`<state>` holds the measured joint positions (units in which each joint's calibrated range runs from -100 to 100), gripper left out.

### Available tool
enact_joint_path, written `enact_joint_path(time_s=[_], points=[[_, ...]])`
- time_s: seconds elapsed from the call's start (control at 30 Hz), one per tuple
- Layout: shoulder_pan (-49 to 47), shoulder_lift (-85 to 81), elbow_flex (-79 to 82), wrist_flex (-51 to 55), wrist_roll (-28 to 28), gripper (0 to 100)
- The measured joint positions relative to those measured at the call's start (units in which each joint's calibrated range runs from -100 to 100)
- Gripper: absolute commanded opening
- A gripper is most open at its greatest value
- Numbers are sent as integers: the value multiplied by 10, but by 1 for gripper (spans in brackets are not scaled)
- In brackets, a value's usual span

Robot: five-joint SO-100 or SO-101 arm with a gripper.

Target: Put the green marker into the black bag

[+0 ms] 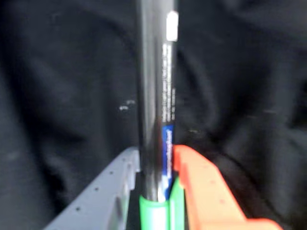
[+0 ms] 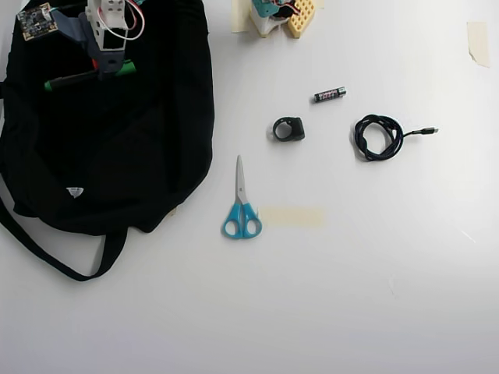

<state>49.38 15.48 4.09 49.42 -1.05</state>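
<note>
Scissors [image 2: 241, 204]: blue handles, blades pointing to the far side, on the white table [image 2: 351, 296] just right of the bag in the overhead view.
Tape strip [image 2: 291, 216]: beige, flat, just right of the scissor handles.
Black bag [image 2: 117, 148]: large, soft, left side of the table; strap looping out at its near left corner; small white label [image 2: 75, 191] on the near part.
Black ring-shaped object [image 2: 288, 129]: mid-table, right of the bag.
Coiled cable [image 2: 378, 136]: black, further right, plug end pointing right.
Battery [image 2: 330, 94]: small, black, beyond the ring.
Gripper [image 2: 106, 68]: over the bag's far left part; jaws closed around the marker, grey finger on one side and orange on the other in the wrist view [image 1: 160, 191].
Green marker [image 2: 82, 76]: held crosswise over the bag fabric, green cap by the jaws, black barrel running left in the overhead view.
</note>
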Motion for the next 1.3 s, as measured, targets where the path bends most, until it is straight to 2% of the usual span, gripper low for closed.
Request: enact_joint_path(time_s=[0.13, 0.17, 0.2, 0.27, 0.3, 0.33, 0.4, 0.5, 0.57, 0.73, 0.8, 0.83, 0.93, 1.0, 1.3], points=[[-1, 0, 0, 0, 2, 18], [-1, 0, 0, 0, 2, 34], [-1, 0, 0, 0, 2, 37], [-1, 0, 0, 0, 2, 33], [-1, 0, 0, 5, 2, 27], [-6, 0, 0, 17, 2, 21], [-29, -42, 1, 58, 1, 2], [-80, -173, 2, 156, 1, 2], [-115, -273, 2, 270, -10, 2], [-211, -388, 2, 405, -18, 2], [-306, -471, 12, 440, -19, 2], [-366, -517, 39, 444, -18, 2], [-428, -606, 149, 410, -19, 2], [-441, -674, 256, 346, -19, 2], [-513, -874, 536, 199, -19, 2]])
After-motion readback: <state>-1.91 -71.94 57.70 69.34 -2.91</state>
